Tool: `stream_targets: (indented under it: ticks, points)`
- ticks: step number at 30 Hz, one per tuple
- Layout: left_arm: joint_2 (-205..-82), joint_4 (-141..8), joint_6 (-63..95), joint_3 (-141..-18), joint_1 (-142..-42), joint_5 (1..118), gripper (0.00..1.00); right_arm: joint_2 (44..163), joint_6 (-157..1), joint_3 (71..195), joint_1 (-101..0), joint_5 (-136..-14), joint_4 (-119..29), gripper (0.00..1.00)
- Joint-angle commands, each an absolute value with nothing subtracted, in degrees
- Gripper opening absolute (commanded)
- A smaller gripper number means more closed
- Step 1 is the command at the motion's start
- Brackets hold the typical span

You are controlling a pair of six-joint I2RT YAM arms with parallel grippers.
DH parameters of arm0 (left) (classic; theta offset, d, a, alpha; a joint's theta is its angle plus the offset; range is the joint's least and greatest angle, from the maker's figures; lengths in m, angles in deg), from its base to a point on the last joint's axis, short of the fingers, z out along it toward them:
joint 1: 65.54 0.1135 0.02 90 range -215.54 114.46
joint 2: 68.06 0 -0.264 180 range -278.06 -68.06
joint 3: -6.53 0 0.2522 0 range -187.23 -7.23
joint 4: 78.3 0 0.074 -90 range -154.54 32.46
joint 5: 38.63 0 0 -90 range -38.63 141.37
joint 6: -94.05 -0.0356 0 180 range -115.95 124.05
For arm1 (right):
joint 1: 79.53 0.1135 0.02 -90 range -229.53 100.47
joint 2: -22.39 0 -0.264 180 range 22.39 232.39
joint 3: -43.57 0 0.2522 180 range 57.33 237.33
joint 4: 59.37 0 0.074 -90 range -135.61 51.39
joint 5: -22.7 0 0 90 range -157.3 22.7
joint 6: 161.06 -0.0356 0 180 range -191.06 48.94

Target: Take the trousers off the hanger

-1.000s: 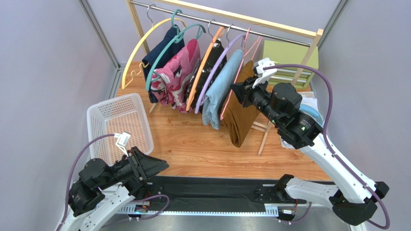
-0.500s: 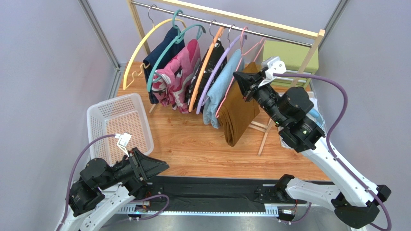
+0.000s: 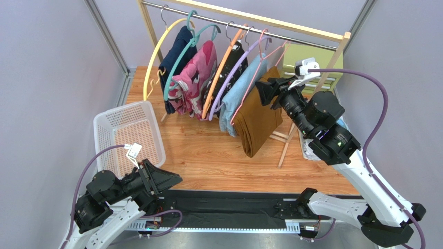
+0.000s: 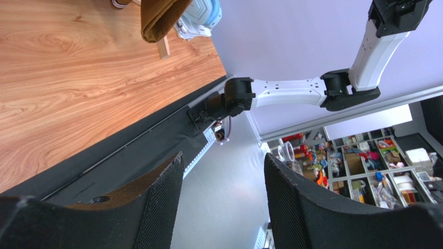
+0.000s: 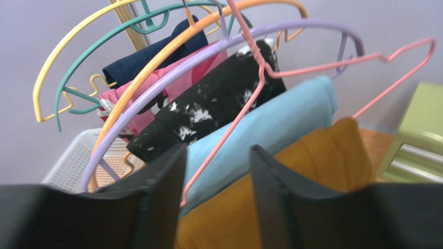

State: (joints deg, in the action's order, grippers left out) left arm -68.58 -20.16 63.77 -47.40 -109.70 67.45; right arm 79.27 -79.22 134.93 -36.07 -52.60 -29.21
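The mustard-brown trousers [image 3: 257, 116] hang folded over the thin pink hanger [image 3: 244, 96], the rightmost one on the rail. My right gripper [image 3: 263, 91] is at the trousers' upper edge. In the right wrist view it [image 5: 218, 151] is open. The pink hanger's sloping wire [image 5: 224, 135] ends between the jaws, with the trousers [image 5: 312, 171] just beyond and below them. I cannot tell whether the fingers touch the fabric. My left gripper [image 3: 169, 179] is open and empty, low at the table's near left edge, and it also shows in the left wrist view [image 4: 223, 171].
The wooden rack's rail [image 3: 234, 23] also carries yellow, teal, orange and purple hangers with a navy garment, a pink patterned garment [image 3: 195, 78], a black garment and a light blue garment [image 3: 242, 91]. A white basket [image 3: 130, 132] sits at the left. A green drawer box [image 3: 312, 59] stands behind the right arm.
My right arm has shifted slightly to the right and risen a little, its gripper still at the trousers' top edge. The hangers have swung slightly. The left arm has not moved.
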Motion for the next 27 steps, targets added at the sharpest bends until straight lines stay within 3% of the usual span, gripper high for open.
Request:
stream_targets:
  ticks: [1, 17, 26, 27]
  points:
    - [-69.91, -21.12, 63.55, -48.37, -109.92, 68.95, 0.65, 77.67, -84.86, 133.71, -35.85, -51.3, -26.28, 0.64]
    - [-69.38, -19.81, 63.9, -48.98, -109.92, 68.77, 0.66, 89.01, -85.2, 139.42, -39.17, -52.69, -30.66, 0.61]
    - [-68.5, -17.87, 63.9, -49.51, -109.92, 67.98, 0.66, 89.1, -89.34, 137.14, -43.58, -62.02, -36.46, 0.38]
    - [-68.5, -17.7, 63.9, -49.42, -109.92, 67.81, 0.66, 88.75, -89.17, 136.7, -43.49, -62.28, -36.99, 0.3]
